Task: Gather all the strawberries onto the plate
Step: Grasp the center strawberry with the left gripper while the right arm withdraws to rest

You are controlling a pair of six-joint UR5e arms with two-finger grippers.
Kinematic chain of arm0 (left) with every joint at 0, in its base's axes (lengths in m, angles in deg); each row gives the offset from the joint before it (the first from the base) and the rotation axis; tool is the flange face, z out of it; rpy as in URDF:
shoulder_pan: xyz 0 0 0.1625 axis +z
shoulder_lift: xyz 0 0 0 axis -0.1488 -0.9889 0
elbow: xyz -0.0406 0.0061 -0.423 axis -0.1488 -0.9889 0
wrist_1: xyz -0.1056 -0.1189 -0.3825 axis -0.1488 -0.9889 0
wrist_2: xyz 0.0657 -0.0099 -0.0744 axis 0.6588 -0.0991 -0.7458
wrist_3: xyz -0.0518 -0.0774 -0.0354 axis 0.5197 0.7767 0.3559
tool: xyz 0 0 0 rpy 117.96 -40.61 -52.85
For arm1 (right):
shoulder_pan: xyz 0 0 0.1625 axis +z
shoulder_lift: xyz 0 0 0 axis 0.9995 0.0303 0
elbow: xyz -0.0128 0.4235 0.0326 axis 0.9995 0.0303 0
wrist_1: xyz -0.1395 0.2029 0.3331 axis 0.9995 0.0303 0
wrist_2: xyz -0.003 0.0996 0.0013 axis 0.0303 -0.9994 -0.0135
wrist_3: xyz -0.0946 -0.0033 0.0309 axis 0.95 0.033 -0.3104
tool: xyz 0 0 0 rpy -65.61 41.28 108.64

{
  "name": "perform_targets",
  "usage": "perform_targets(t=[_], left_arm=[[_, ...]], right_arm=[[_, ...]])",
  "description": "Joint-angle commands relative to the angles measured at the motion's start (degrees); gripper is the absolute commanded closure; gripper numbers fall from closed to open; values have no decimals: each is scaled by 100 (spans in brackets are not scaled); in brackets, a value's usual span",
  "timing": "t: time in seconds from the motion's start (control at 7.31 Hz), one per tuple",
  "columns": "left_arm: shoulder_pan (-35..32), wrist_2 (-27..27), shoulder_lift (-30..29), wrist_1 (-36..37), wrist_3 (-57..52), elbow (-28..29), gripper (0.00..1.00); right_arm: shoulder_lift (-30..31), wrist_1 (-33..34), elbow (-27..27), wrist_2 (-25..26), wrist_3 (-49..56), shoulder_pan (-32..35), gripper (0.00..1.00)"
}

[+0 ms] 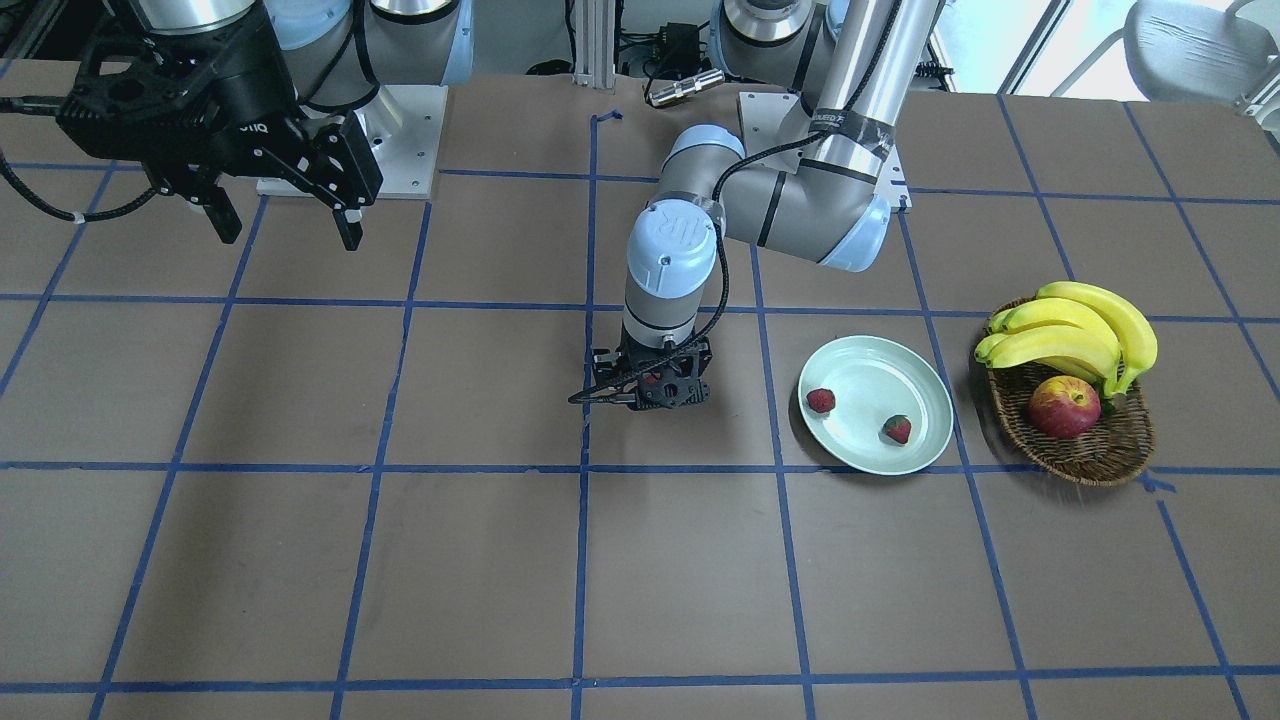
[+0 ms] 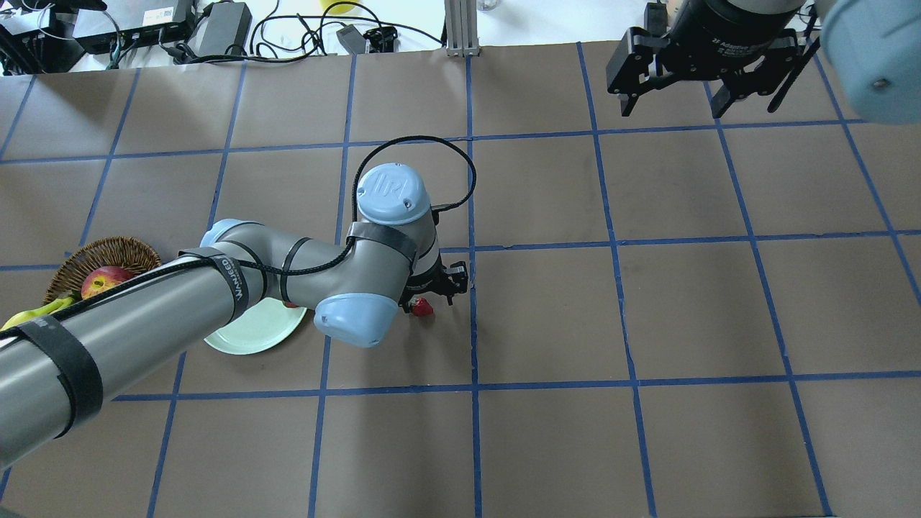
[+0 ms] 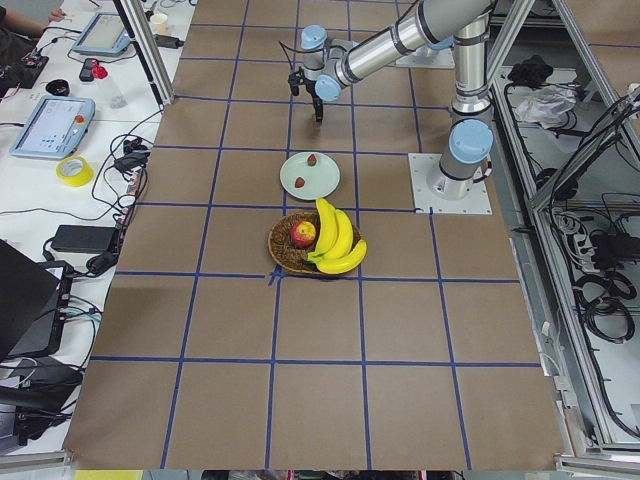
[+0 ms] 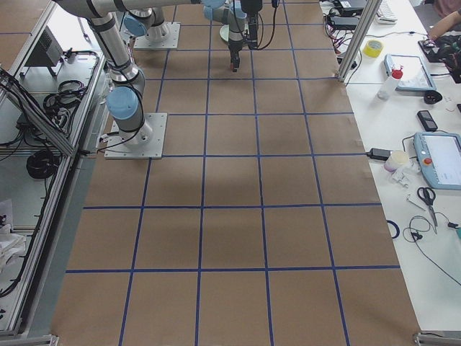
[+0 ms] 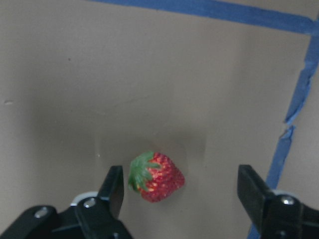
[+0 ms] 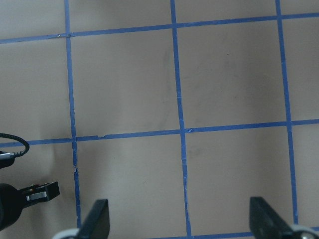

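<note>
Two strawberries (image 1: pixel 821 400) (image 1: pixel 897 429) lie on the pale mint-green plate (image 1: pixel 870 360). A third strawberry (image 5: pixel 155 175) lies on the brown table. My left gripper (image 5: pixel 180 172) hangs open right over it, with one finger on each side. The berry sits closer to one finger (image 5: pixel 113 189) and neither finger touches it. From overhead, this berry (image 2: pixel 422 308) peeks out below the left gripper (image 2: pixel 434 293), to the right of the plate (image 2: pixel 248 332). My right gripper (image 2: pixel 673 108) is open and empty, held high over the far side of the table.
A brown wicker basket (image 1: pixel 1090 455) stands beside the plate and holds a bunch of bananas (image 1: pixel 1080 325) and a red-yellow apple (image 1: pixel 1064 407). Blue tape lines grid the table. The left forearm (image 2: pixel 144 316) hides part of the plate and basket from overhead.
</note>
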Motion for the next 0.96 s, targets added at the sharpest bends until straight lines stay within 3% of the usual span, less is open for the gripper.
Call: perform_targets(t=[0.0,0.27,0.41,0.55,0.82], left_arm=[[0,4,-14,3,6,-6,50],[0,4,-14,3,6,2,67],[0,-5,4,3,6,3,86],[0,4,12,3,6,11,96],[44,39,257,-14,-377,116,100]], right_arm=[[11,304,-148,-64,11,17,0],[-50,378,-288,-65,20,18,0],[-42,307,-298,-64,29,18,0],[-16,-155,-167,-73,29,18,0],[29,-546,-69,-82,29,35,0]])
